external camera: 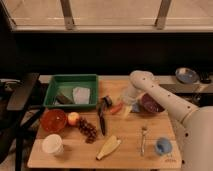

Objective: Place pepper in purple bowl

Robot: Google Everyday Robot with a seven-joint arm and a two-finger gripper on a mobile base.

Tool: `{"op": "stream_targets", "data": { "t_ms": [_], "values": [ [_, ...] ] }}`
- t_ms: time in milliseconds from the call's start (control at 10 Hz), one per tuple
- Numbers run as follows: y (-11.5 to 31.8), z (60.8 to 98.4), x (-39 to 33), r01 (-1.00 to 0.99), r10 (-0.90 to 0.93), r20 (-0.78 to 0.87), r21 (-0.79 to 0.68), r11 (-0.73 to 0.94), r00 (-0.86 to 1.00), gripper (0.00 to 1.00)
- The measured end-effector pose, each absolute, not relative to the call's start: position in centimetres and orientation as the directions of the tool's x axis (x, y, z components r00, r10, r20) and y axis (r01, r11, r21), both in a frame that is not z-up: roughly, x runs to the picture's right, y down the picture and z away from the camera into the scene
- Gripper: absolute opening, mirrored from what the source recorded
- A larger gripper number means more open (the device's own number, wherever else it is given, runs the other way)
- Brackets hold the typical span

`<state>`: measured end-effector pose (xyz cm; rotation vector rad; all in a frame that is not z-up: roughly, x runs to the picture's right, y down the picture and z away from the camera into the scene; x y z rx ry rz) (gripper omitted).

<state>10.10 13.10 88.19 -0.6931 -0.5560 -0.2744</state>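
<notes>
At the middle of the wooden table (131,134), the gripper (128,106) hangs low off the white arm, which bends at its elbow above and runs back to the right. The jaws stand wide apart and there's nothing between them, so no grip on anything. Just to the left of the jaws lies the pepper (116,108), small and orange-red, flat on the wood and angled, very close to the fingers; whether it touches them I cannot tell. On the other side of the jaws, just right of them, sits the purple bowl (151,104), dark and round, partly behind the arm. The pepper is out on the table, not in that bowl.

Further left of the jaws, past the pepper, a black-handled knife (102,119) lies pointing toward the front edge. Beyond it to the left, a green tray (71,76) holds a pale cloth (81,95) and a dark object (64,99). Forward and left of the jaws: grapes (88,129), an apple (73,118), an orange bowl (53,120) and a white cup (52,144). In front of the jaws, toward the near edge, a banana (109,147); forward and right, a fork (143,140) and a blue cup (162,146)
</notes>
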Motion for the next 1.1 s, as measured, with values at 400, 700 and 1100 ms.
{"op": "stream_targets", "data": {
  "t_ms": [400, 700, 1100],
  "values": [
    [13.7, 88.9, 10.2, 0.417, -0.044, 0.568, -0.546, 0.727, 0.822, 0.65],
    [14.0, 89.3, 9.7, 0.432, -0.050, 0.576, -0.550, 0.715, 0.816, 0.58],
    [14.1, 89.2, 9.5, 0.437, -0.046, 0.588, -0.545, 0.715, 0.808, 0.19]
  ]
}}
